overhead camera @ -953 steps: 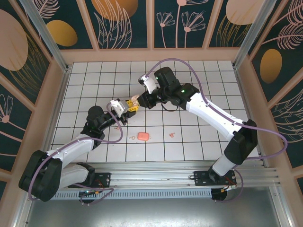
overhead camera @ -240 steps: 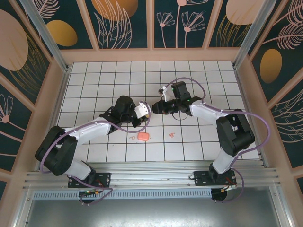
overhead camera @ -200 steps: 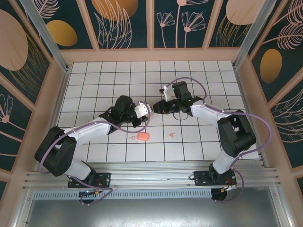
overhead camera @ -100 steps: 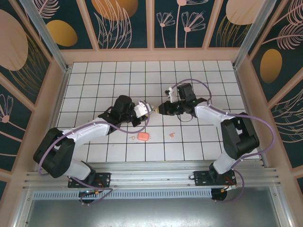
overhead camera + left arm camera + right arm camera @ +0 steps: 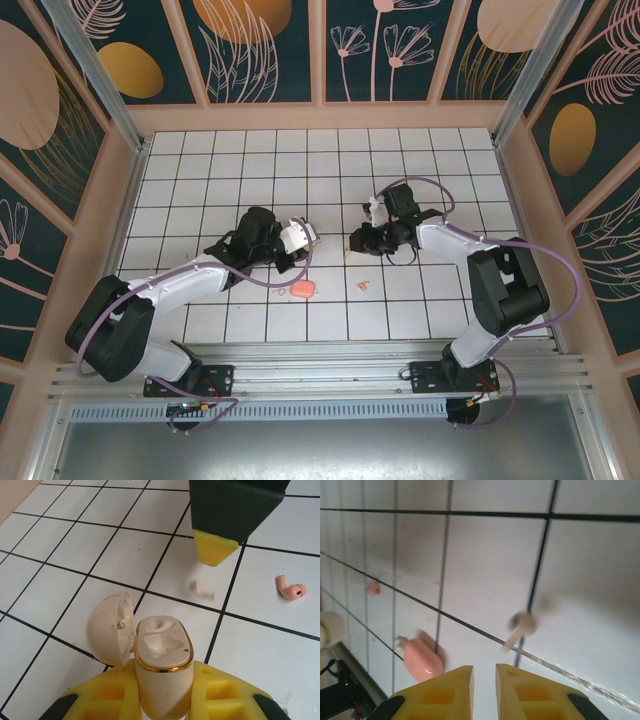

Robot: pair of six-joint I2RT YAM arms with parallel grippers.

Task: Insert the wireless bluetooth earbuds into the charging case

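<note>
White gridded tabletop (image 5: 200,170) spreads under both arms. Left gripper (image 5: 164,682) is clamped on the small cream oval charging case (image 5: 162,647), lid open, both wells empty; right gripper (image 5: 484,677), fingers nearly together, holds nothing. Tiny cream plastic earbud (image 5: 201,590) is loose between them: nothing inserted yet.

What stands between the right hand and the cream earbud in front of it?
Nothing visible does. The cream earbud, blurred, shows just beyond the right hand, with bare tile between them. The pink case lies to the side.
</note>
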